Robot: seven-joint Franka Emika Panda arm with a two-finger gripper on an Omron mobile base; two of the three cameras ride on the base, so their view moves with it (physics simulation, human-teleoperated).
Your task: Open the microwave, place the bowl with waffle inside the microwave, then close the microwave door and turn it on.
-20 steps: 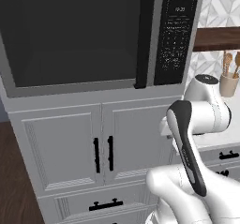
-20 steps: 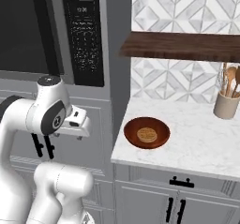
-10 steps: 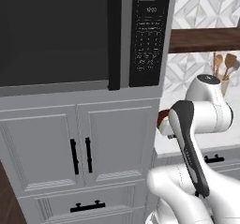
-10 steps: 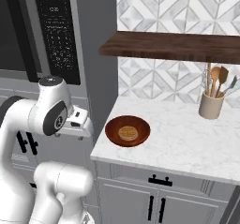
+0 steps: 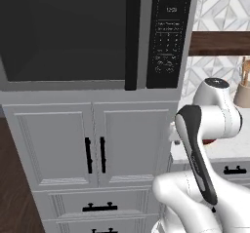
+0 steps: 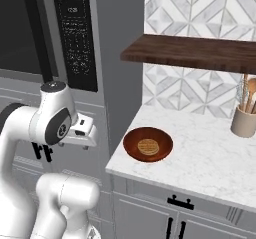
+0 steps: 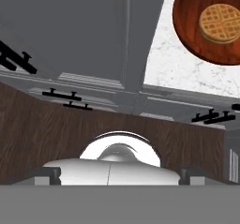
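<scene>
The microwave (image 5: 68,34) is built in above white cabinets, and its dark-glass door is shut. The tall black handle (image 5: 131,37) runs down the door's right edge, next to the keypad (image 5: 168,37); both also appear in the right base view, handle (image 6: 37,33) and keypad (image 6: 75,38). The reddish-brown bowl (image 6: 148,144) rests on the marble counter (image 6: 200,153) with the waffle (image 6: 148,146) in it. My gripper (image 6: 82,133) hangs folded near the arm, left of the bowl and below the keypad, open and holding nothing. In the hand view the bowl (image 7: 187,26) and waffle (image 7: 220,22) lie at the top right.
White panelled cabinet doors (image 5: 93,149) with short black handles stand under the microwave. A dark wooden shelf (image 6: 190,53) hangs over the counter. A utensil holder (image 6: 244,120) stands at the counter's back right. Drawers (image 6: 175,203) sit below the counter.
The whole picture slid sideways and the scene grew slightly smaller, so the base has driven. The arm keeps its folded pose; bowl, waffle and microwave door stay as they were.
</scene>
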